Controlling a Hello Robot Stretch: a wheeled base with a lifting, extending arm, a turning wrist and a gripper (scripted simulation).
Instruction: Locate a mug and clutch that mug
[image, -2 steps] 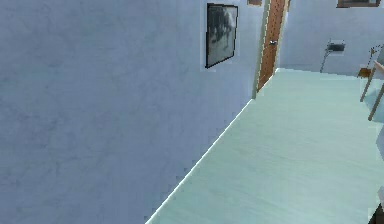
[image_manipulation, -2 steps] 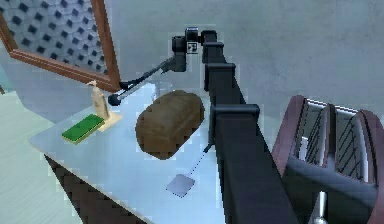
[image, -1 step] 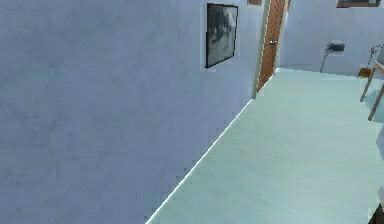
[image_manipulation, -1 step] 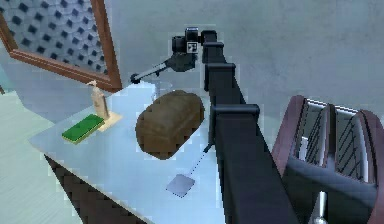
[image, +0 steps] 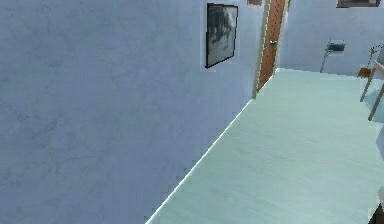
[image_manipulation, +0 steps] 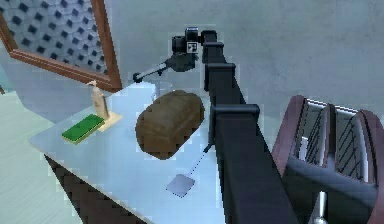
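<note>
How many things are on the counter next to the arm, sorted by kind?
On the counter:
bread loaf: 1
toaster: 1
spatula: 1
flat green pad: 1
upright soap bottle: 1
Total: 5

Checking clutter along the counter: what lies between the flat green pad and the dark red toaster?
In the arm side view: a rounded brown loaf, a small grey spatula, and the dark arm bar.
</note>
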